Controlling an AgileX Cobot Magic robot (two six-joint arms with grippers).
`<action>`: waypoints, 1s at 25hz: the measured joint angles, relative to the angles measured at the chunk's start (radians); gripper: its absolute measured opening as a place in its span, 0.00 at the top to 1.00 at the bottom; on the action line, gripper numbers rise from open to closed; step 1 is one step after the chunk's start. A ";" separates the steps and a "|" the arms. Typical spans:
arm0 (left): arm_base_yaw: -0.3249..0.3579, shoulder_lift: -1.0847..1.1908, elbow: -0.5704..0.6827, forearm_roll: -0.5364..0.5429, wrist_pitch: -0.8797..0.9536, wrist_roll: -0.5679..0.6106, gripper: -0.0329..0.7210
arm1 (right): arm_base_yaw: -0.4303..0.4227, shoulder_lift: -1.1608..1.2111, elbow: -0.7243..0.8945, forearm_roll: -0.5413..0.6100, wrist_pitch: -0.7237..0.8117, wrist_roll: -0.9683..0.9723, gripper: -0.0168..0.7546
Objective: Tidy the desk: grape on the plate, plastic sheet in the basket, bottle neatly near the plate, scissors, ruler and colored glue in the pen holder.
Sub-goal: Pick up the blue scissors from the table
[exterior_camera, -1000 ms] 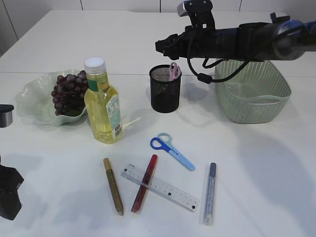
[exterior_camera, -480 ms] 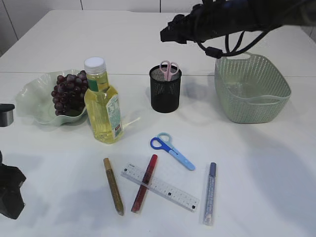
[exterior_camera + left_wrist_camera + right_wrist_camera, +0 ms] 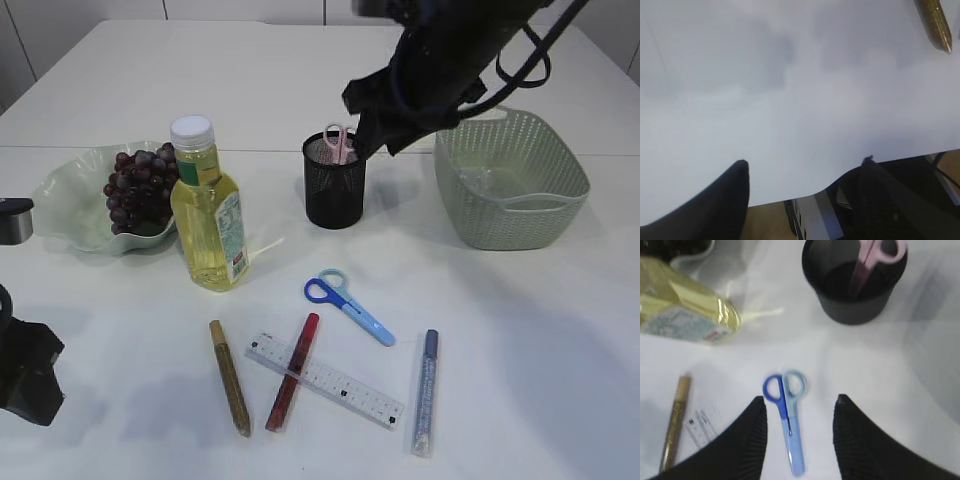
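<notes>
The black mesh pen holder (image 3: 335, 190) holds pink scissors (image 3: 342, 141); both show in the right wrist view, holder (image 3: 855, 300) and scissors (image 3: 870, 257). Blue scissors (image 3: 347, 303) lie on the table, seen between my right fingers in the right wrist view (image 3: 789, 422). My right gripper (image 3: 799, 405) is open and empty, hanging above the holder (image 3: 372, 125). A clear ruler (image 3: 325, 380), a red glue pen (image 3: 292, 372), a gold glue pen (image 3: 230, 378) and a silver-blue glue pen (image 3: 425, 392) lie in front. The oil bottle (image 3: 208, 215) stands by the green plate (image 3: 60, 205) with grapes (image 3: 138, 190). My left gripper (image 3: 805, 162) is open over the table's front edge.
The green woven basket (image 3: 510, 180) stands at the right; a clear sheet seems to lie inside it. The gold pen's tip (image 3: 934, 20) shows in the left wrist view. The left arm's gripper shows at the front left corner.
My right arm has swung from level above the pen holder to pointing down toward the table. The pink scissors stay in the holder. The left arm shifted slightly.
</notes>
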 joint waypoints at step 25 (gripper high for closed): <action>0.000 0.000 0.000 0.029 -0.095 0.010 0.30 | 0.210 0.184 -0.064 -0.308 0.232 0.152 0.52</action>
